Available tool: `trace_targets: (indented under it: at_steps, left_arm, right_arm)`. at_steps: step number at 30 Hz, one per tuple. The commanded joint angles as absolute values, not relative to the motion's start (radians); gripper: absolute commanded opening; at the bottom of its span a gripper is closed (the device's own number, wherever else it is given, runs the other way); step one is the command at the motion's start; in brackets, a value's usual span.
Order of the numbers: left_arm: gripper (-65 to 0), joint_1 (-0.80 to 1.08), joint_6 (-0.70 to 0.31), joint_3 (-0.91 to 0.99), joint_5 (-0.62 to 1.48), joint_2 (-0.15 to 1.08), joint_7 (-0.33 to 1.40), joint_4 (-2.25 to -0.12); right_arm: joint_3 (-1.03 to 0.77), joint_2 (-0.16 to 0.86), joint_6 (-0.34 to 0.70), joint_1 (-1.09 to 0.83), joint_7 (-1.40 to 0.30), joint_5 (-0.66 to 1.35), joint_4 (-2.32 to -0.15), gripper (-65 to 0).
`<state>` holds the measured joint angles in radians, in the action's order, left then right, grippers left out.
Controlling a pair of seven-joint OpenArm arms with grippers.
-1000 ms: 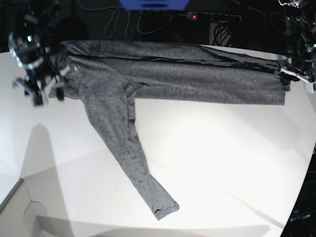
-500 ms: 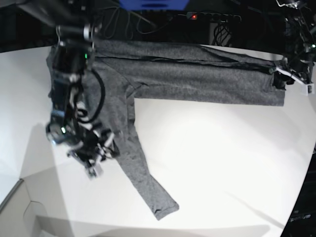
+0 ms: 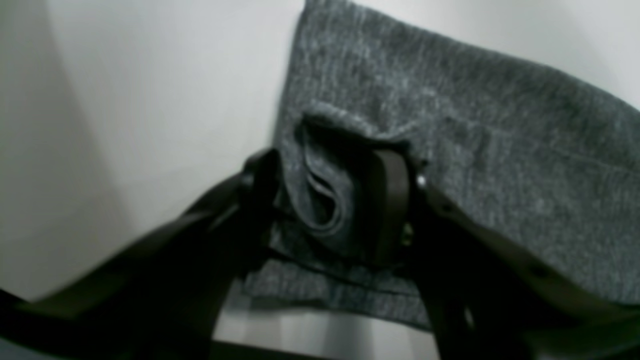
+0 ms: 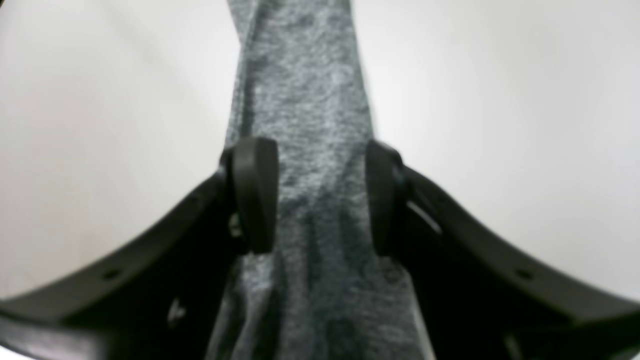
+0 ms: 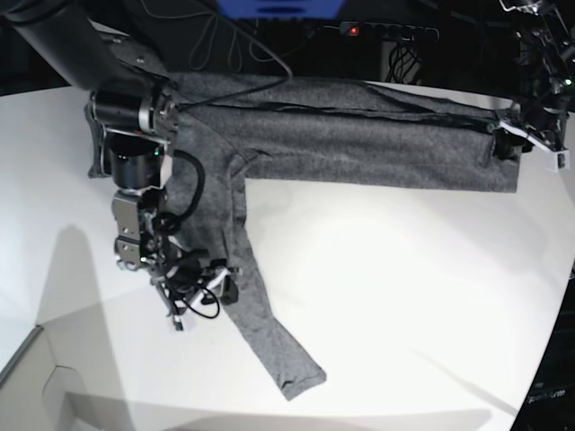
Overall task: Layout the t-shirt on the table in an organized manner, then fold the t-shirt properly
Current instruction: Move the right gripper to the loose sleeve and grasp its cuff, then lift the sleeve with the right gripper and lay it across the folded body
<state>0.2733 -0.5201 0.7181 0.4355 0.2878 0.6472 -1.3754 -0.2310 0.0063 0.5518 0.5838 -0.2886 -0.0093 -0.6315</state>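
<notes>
Grey t-shirt [image 5: 359, 144] hem sits loose between my left claw's open fingers, right claw [image 4: 320, 195] spread over the sleeve; closing shallowly risks fabric slipping onto the counter [image 5: 404, 296].

The thin jersey t-shirt [image 5: 359, 144] is a heathered charcoal grey — fine light and dark flecks all through, no print — from the top of the base view down to the sleeve end at lower centre. The smooth tabletop [image 5: 404, 296] is plain white, with soft grey shadows at lower left. Both grippers' curved fingers [image 4: 252, 195] are matte black. The arm at the left of the base view [image 5: 135, 144] is black with silver-grey bands. A saturated blue shape [image 5: 278, 7] sits at top centre — a small red light [image 5: 354, 30] beside it.
</notes>
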Motion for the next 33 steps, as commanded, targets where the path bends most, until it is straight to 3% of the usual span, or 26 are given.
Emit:
trace_targets:
  at_steps: [1, 8, 12, 17, 20, 26, 33]
  left_arm:
    - [-37.8, 0.272, -0.522, 0.725, 0.449, 0.308, 0.628, -1.392]
    - [-37.8, 0.272, -0.522, 0.725, 0.449, 0.308, 0.628, -1.392]
    - [-37.8, 0.272, -0.521, 0.725, 0.449, 0.309, 0.628, -1.392]
    - [-37.8, 0.272, -0.521, 0.725, 0.449, 0.309, 0.628, -1.392]
    - [-37.8, 0.272, -0.521, 0.725, 0.449, 0.309, 0.628, -1.392]
    - [-37.8, 0.265, -0.522, 0.727, 0.449, 0.309, 0.628, -1.394]
    - [-37.8, 0.26, -0.522, 0.727, 0.449, 0.314, 0.628, -1.394]
  right_arm:
    - [-0.229, 0.019, 0.524, 0.621, -0.246, 0.007, -0.63, -36.1]
    - [-0.226, 0.013, 0.487, 0.616, -0.191, 0.007, -0.584, -36.6]
    - [-0.124, 0.001, 0.487, 0.61, -0.194, 0.007, -0.584, -38.6]
    - [-0.045, 0.001, 0.484, 0.591, -0.191, 0.008, -0.584, -52.6]
    - [-0.045, 0.001, 0.483, 0.593, -0.191, 0.008, -0.587, -64.8]
    - [-0.042, 0.001, 0.481, 0.613, -0.202, 0.008, -0.607, -65.0]
    - [-0.036, -0.045, 0.486, 0.444, -0.375, 0.008, -1.084, -65.0]
